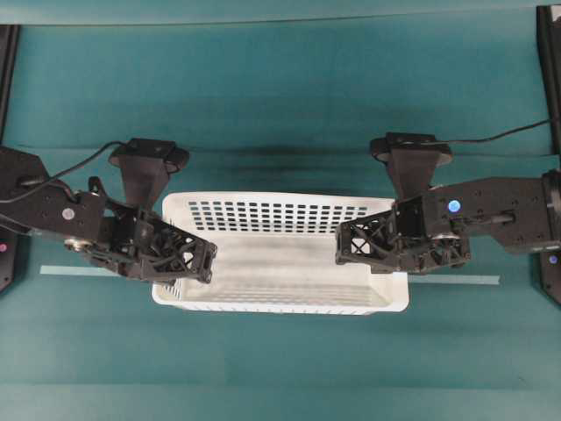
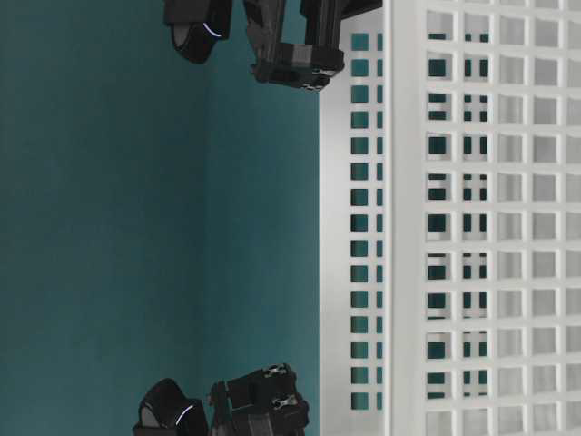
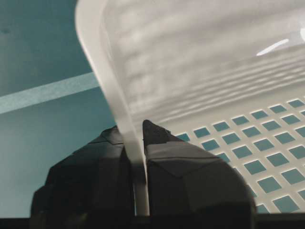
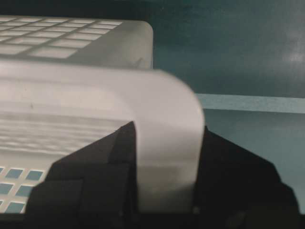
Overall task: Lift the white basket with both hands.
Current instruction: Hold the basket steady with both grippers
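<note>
The white basket (image 1: 280,254) sits mid-table, its slotted walls and solid floor showing. My left gripper (image 1: 175,259) is shut on its left rim. In the left wrist view the two black fingers (image 3: 167,157) pinch the thin rim wall (image 3: 128,129) between them. My right gripper (image 1: 386,250) is shut on the right rim. In the right wrist view the wide rolled rim (image 4: 164,109) fills the gap between the jaws. The basket (image 2: 490,218) fills the right of the sideways table-level view, with gripper bodies at the top (image 2: 295,54) and bottom (image 2: 263,404). I cannot tell whether the basket is off the table.
A teal cloth covers the table. A pale tape strip (image 1: 79,269) runs across it under the basket and comes out on the right (image 1: 456,279). Black frame posts stand at the far left (image 1: 7,70) and far right (image 1: 550,53) edges.
</note>
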You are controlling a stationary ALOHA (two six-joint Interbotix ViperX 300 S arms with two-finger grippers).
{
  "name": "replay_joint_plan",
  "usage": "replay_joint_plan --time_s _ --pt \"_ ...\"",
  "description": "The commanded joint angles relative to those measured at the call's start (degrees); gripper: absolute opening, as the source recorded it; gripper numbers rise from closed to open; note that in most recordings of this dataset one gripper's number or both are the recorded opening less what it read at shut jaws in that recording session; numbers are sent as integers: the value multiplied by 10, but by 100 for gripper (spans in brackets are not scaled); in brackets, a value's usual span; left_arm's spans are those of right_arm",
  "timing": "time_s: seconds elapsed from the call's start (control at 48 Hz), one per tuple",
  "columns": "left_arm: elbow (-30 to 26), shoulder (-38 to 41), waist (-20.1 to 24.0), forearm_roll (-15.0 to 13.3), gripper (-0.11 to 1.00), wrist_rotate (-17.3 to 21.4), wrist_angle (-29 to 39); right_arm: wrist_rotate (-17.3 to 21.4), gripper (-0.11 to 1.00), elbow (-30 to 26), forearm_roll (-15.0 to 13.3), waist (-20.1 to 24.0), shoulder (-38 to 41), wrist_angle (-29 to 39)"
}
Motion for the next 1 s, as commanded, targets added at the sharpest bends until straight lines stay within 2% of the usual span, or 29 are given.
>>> replay_joint_plan --time_s 0.0,0.208,0.624,0.978 --pt "-18 -8 -8 4 -3 6 -6 -7 16 -2 -6 10 12 -21" --pt "-11 -6 -10 4 -3 -27 -7 -8 16 1 -5 11 21 -37" --pt "-3 -3 -14 4 -3 -31 -12 -8 16 7 -4 11 25 -39" --pt "16 -6 -14 5 -3 -27 -54 -11 16 26 -4 11 19 -74"
